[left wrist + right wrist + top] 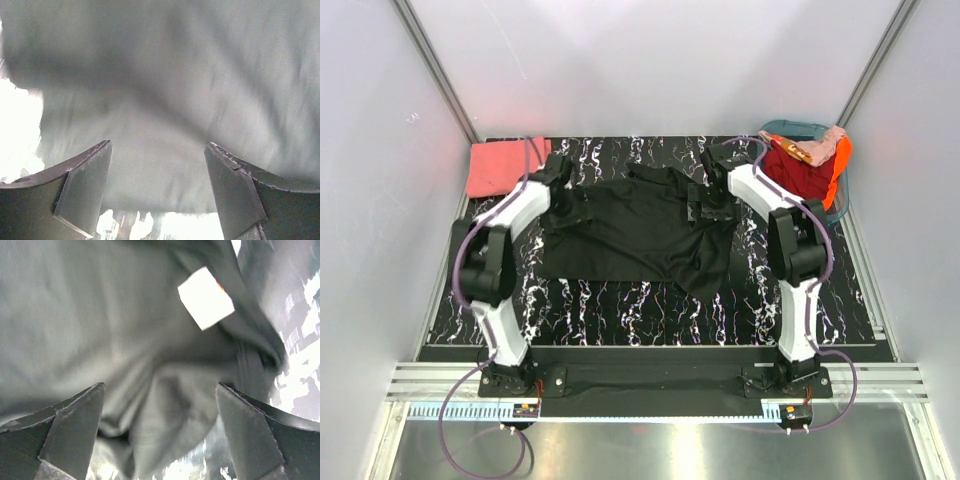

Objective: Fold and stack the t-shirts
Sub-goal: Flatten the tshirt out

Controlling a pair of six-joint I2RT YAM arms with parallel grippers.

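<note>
Cloth of the black t-shirt point(630, 235) lies under the left pincer point(157, 145) and the right pincer point(160, 385); both are wide open and hold nothing.

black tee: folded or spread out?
Spread, not folded: the black t-shirt lies open and rumpled across the middle of the table, one corner trailing toward the near right.

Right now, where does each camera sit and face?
Top external: above, behind the robot, looking down on the table; both arms show.
Left wrist: on the left arm, facing the black t-shirt; open left end effector shows.
Right wrist: on the right arm, facing its white tag; open right end effector shows.
All share the black t-shirt.
</note>
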